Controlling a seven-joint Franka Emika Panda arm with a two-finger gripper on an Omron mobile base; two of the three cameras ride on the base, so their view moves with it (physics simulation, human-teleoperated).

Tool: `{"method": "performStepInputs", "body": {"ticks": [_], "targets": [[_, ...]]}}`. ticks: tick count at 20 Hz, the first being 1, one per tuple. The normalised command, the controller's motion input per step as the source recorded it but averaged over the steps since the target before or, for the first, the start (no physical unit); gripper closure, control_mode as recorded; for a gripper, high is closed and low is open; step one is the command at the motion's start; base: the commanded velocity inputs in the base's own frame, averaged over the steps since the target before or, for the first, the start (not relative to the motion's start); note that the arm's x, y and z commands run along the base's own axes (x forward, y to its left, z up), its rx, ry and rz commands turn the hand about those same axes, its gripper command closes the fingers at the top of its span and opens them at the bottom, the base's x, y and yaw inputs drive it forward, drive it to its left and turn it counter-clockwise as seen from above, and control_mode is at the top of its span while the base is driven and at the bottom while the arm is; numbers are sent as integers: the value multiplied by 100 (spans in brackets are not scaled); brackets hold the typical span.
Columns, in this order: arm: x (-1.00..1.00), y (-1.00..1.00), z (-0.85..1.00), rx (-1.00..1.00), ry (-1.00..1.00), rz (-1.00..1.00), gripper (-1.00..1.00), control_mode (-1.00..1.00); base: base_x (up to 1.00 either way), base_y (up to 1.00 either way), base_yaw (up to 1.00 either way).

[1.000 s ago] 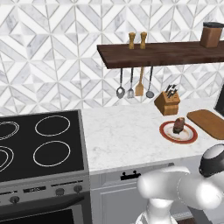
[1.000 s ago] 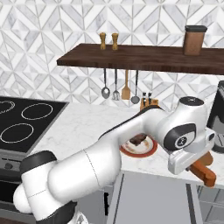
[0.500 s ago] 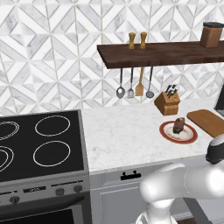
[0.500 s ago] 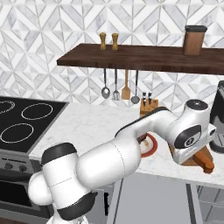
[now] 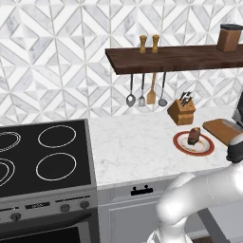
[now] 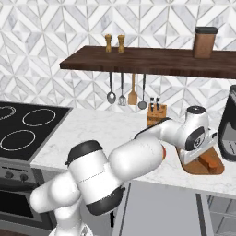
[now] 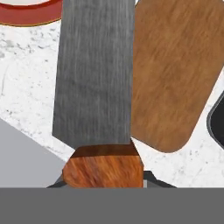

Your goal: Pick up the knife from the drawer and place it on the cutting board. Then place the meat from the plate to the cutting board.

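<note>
Now the arm had swung further toward the cutting board [image 6: 208, 162] than a second earlier, carrying the knife [image 7: 94, 74] with it. The end effector [image 7: 103, 186] was clamped narrow on the knife's brown handle, the blade hanging over the cutting board's edge. Near the cutting board, the meat [image 5: 193, 136] sat on the plate [image 5: 182, 144]. The knife looked close to being set down; the meat's move remained.

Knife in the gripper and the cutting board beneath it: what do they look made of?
Knife: the blade looks like brushed steel, grey with fine vertical streaks; the handle looks like glossy reddish wood. Cutting board: apparently wood, brown with visible grain and a matte finish.
</note>
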Motion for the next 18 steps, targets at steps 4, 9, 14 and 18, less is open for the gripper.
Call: {"method": "performStepInputs", "body": {"ticks": [4, 9, 14, 18], "targets": [[53, -29, -39, 2, 0, 0, 100, -100, 0, 0, 0], [62, -32, -14, 4, 3, 0, 100, -100, 0, 0, 0], [36, -14, -62, 8, 1, 0, 100, -100, 0, 0, 0], [34, -2, -51, 10, 0, 0, 100, -100, 0, 0, 0]]}}
